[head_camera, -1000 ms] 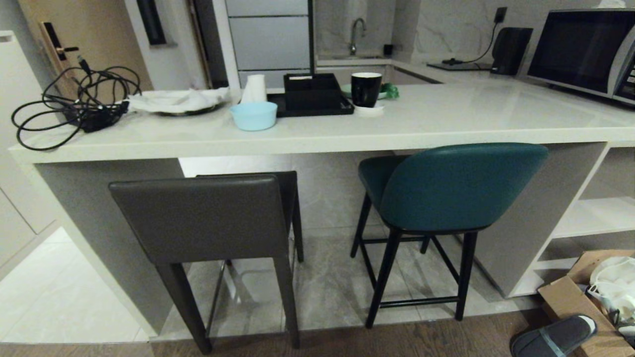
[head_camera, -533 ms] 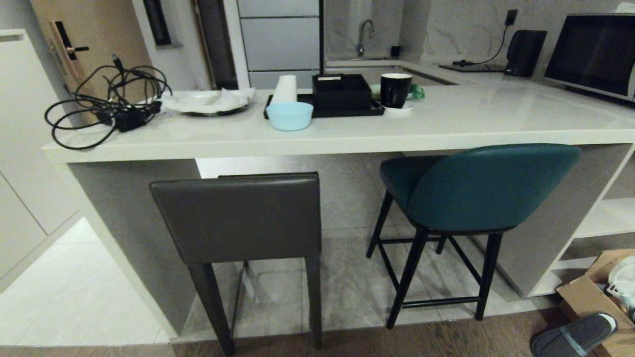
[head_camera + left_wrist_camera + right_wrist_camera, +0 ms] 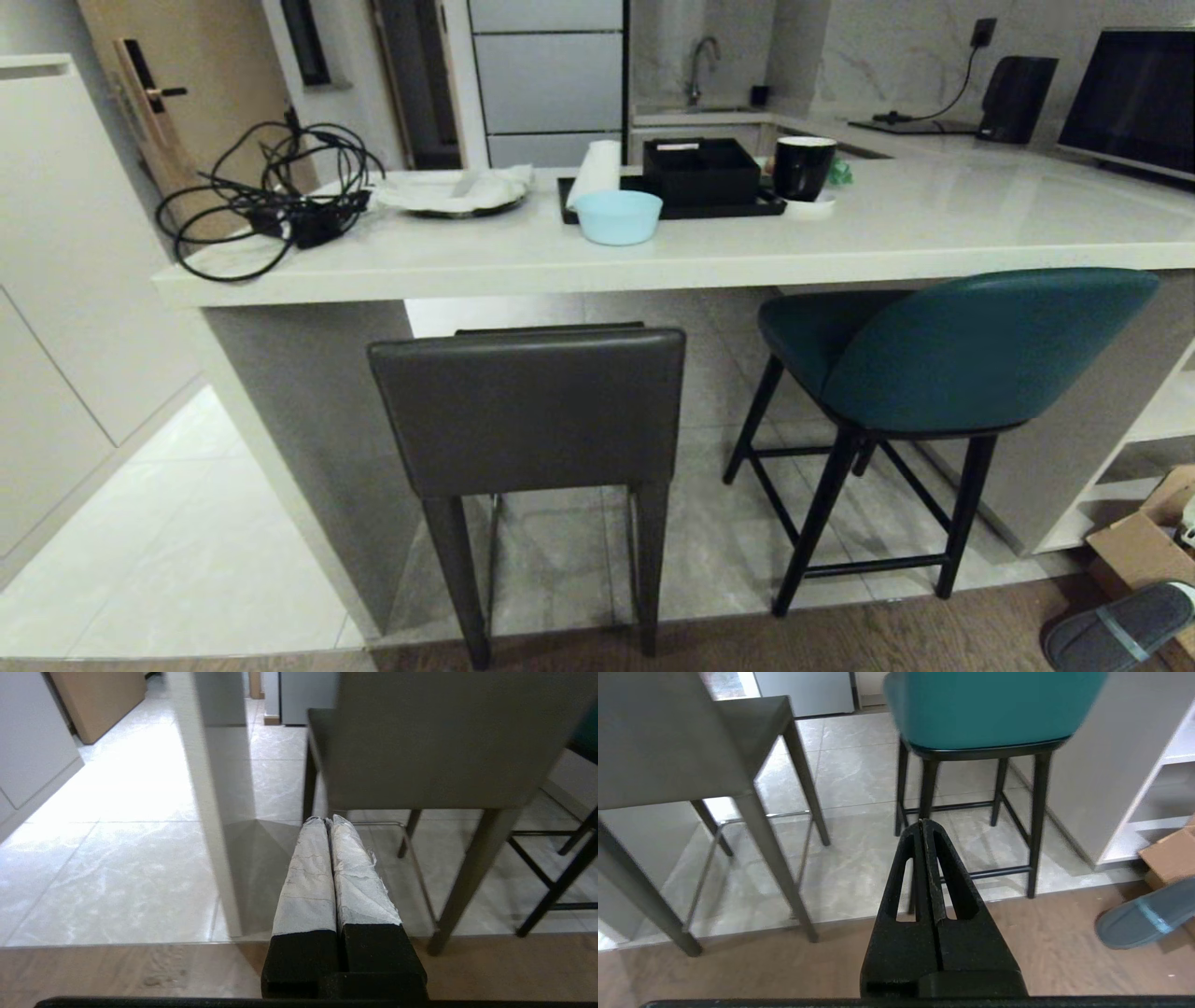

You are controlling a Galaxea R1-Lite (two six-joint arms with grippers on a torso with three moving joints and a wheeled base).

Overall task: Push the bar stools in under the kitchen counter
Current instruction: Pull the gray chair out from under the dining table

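Head view: both stools stand in front of the counter, neither arm showing in it.
Left gripper [image 3: 325,820]: low and close to the robot, fingers pressed together, pinching nothing; the grey stool's back hangs just beyond it at about 1 o'clock, no contact.
Right gripper [image 3: 923,823]: also low, jaws closed flat on each other, empty; the teal stool's legs are ahead at 12 o'clock, well apart from it.
Slipper [image 3: 1116,626]: on the wood floor at 4 o'clock, next to a cardboard box [image 3: 1134,546].
Grey stool [image 3: 528,409]: nearest, at 12 o'clock; its seat reaches under the slab, but the back and rear legs stand out at the edge of the wood floor.
Teal stool [image 3: 980,350]: at 2 o'clock, turned a little so the back faces right of the robot; the seat front is under the slab, the back still proud of its edge.
Counter [image 3: 653,261]: behind both, running from 10 to 2 o'clock; cables [image 3: 271,201], a blue bowl [image 3: 618,217], a black tray [image 3: 700,177] and a mug [image 3: 804,168] sit on top.
Step in hand: lining up, I'd say; no pushing has begun.
Next move: it looks to need an approach to the grey stool, a closed gripper set against the back, then a straight shove towards 12 o'clock, kept square so the legs don't skew.
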